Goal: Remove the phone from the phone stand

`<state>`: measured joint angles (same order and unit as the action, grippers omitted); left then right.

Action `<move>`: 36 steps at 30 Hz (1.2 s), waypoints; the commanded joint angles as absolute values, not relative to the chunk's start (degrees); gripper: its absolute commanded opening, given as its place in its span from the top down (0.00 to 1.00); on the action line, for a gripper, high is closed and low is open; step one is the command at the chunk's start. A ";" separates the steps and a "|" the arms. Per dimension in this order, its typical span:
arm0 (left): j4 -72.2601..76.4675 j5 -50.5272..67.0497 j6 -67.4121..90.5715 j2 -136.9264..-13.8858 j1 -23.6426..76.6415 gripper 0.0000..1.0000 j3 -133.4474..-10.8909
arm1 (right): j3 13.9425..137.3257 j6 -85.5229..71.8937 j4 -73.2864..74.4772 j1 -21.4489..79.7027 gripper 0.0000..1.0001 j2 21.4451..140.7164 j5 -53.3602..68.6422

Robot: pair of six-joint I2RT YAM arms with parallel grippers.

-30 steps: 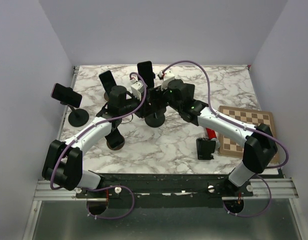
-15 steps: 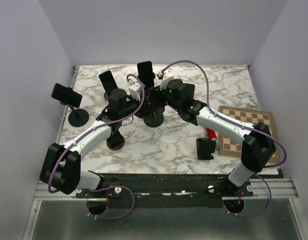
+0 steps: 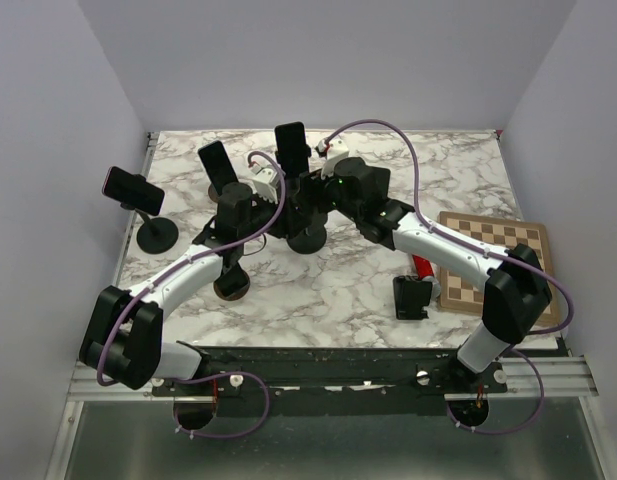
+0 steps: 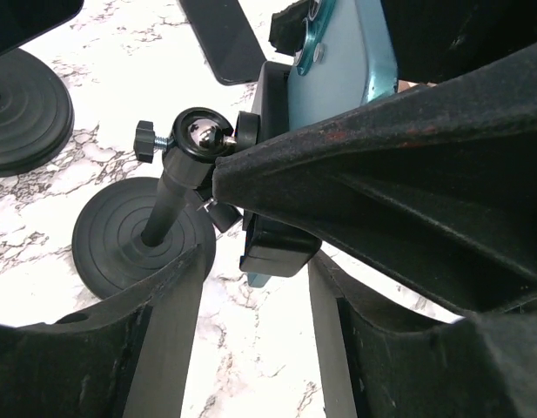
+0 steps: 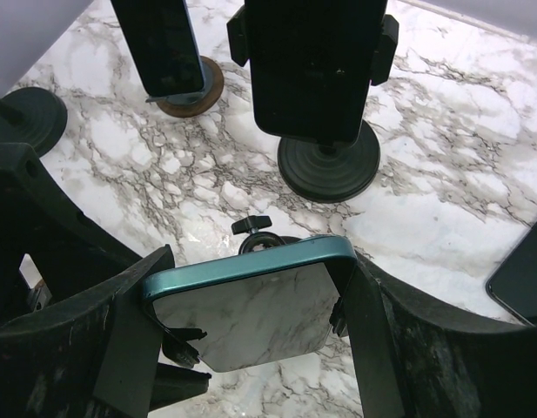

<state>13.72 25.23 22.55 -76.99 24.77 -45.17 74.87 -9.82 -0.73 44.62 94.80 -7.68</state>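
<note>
Phone (image 5: 259, 313) sits clamped in its stand (image 4: 120, 244) mid-table, the right gripper (image 5: 251, 287) closed on its teal edges. The left gripper (image 4: 255, 270) gapes astride the clamp's lower end, gripping nothing, so a pull might drag the unheld stand up and tip it against the far stand (image 5: 329, 165).

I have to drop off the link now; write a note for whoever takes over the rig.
Right gripper: jaws closed on the side edges of the teal phone, which sits in the cradle of the middle stand.
Left gripper: jaws open, either side of the lower end of that stand's cradle.
Done: phone gripped.
Left: steady the stand, lift the phone out.
</note>
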 commanded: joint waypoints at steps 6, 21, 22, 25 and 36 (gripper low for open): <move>18.96 23.30 23.44 -75.50 24.87 0.41 -43.02 | 76.11 -13.98 -0.09 45.10 0.99 95.84 -5.27; 27.52 21.44 23.54 -74.16 24.84 0.50 -40.71 | 76.24 -15.84 -0.09 45.09 0.99 95.97 -3.97; 27.30 21.54 23.40 -74.34 24.86 0.51 -40.79 | 76.36 -15.85 -0.09 45.09 0.99 96.00 -3.93; 27.54 22.42 23.63 -75.00 24.79 0.55 -40.95 | 77.11 -15.95 -0.09 45.09 0.99 96.30 -3.58; 26.45 23.13 23.91 -75.94 24.94 0.51 -40.79 | 78.64 -16.68 2.01 45.09 0.99 97.49 -4.71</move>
